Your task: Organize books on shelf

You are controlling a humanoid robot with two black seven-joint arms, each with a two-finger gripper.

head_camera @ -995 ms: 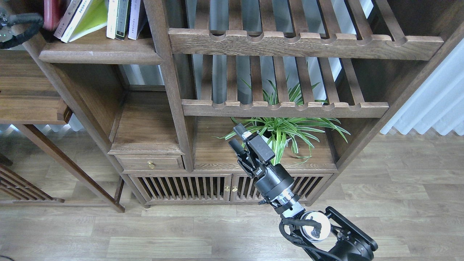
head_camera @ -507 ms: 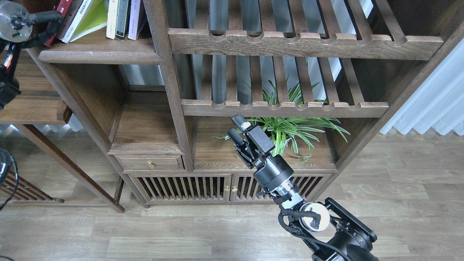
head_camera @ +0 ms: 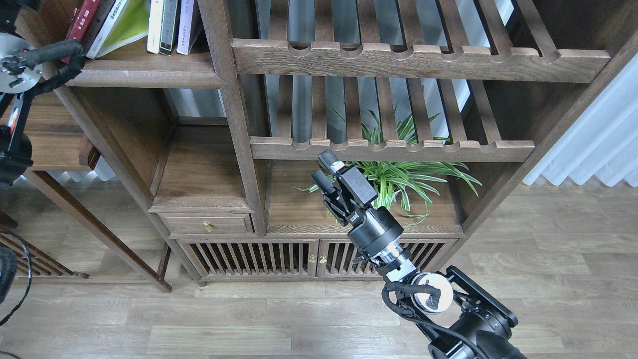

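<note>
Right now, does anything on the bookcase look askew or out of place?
Yes. On the top-left shelf, the red book and yellow-green book lean right, while the white, dark-green and lavender books beside them stand nearly upright. Nothing looks spilled or damaged.

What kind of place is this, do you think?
Probably a home living room or study: a large dark wooden bookcase holding books, a potted spider plant, wood-plank floor and white curtains.
</note>
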